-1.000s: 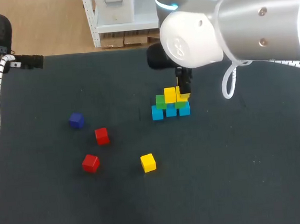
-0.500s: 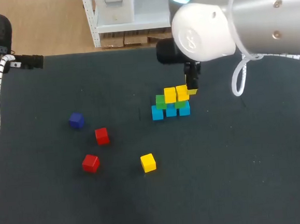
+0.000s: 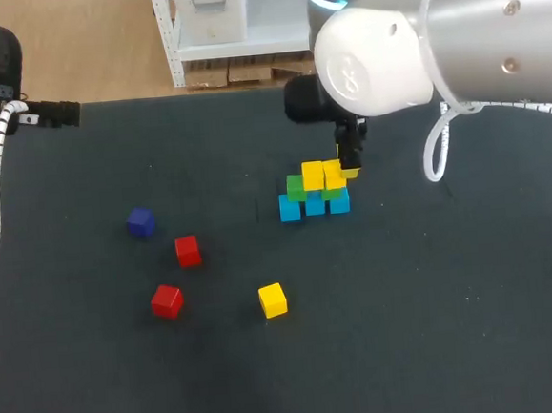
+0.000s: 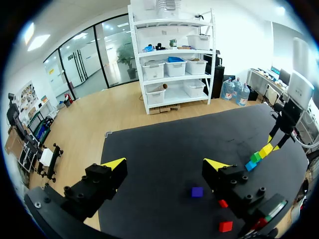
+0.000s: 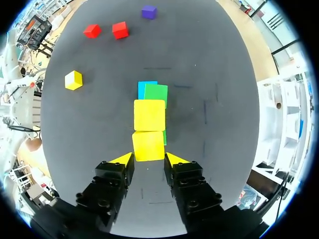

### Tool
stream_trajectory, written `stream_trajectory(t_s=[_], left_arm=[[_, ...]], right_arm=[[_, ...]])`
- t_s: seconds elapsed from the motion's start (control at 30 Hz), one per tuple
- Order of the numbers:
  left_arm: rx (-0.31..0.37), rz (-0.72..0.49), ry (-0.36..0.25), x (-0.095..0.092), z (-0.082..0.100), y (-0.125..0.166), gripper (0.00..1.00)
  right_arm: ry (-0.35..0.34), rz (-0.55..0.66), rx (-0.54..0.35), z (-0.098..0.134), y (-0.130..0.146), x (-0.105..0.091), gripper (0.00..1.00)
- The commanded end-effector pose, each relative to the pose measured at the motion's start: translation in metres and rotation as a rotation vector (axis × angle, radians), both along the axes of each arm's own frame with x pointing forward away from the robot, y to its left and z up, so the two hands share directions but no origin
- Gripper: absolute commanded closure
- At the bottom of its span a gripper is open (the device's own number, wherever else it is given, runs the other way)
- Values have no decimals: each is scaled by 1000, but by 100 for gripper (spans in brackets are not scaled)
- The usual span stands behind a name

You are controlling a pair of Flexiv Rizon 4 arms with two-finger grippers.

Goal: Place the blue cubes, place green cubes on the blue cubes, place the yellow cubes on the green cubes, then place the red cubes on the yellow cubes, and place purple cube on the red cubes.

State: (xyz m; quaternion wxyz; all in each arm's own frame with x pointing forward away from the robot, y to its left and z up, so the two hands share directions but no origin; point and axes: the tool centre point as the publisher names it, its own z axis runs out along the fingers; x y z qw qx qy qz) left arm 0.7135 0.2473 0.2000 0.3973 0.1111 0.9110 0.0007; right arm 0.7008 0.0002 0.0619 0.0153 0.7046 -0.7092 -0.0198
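Hovering just above the stack, the right hand (image 3: 350, 168) is gripping one of its yellow cubes, fingers closed around it.
Two yellow cubes (image 3: 313, 175) are sitting side by side on the green cubes (image 3: 297, 188), which are resting on the row of blue cubes (image 3: 290, 208) on the table (image 3: 458, 326). A third yellow cube (image 3: 273, 299), two red cubes (image 3: 188, 251) and the purple cube (image 3: 140, 222) are lying loose, well apart from the stack. The left hand (image 4: 165, 164) is hanging wide open and empty.

matt cloth table (image 3: 478, 344), glossy R arm (image 3: 492, 36), smooth cubes (image 3: 313, 177)
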Motion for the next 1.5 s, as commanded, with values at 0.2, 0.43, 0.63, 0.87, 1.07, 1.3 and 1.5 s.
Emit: stream_trajectory(t_s=[0.2, 0.43, 0.63, 0.87, 1.07, 1.3, 1.5], left_arm=[[-3, -7, 3, 1, 0, 1, 0], [-3, -7, 3, 1, 0, 1, 0], [-3, -7, 3, 1, 0, 1, 0], [-3, -7, 3, 1, 0, 1, 0], [-3, -7, 3, 1, 0, 1, 0], [-3, -7, 3, 1, 0, 1, 0], [-3, -7, 3, 1, 0, 1, 0]], right_arm=[[3, -17, -2, 2, -3, 0, 60], [12, -18, 3, 4, -4, -5, 60], [19, -15, 4, 4, -4, -7, 61], [11, -29, 2, 3, -6, -4, 57], [7, -32, 2, 3, -6, -2, 56], [4, -28, 5, 3, -4, -1, 56], [0, -28, 4, 3, -4, 1, 56]])
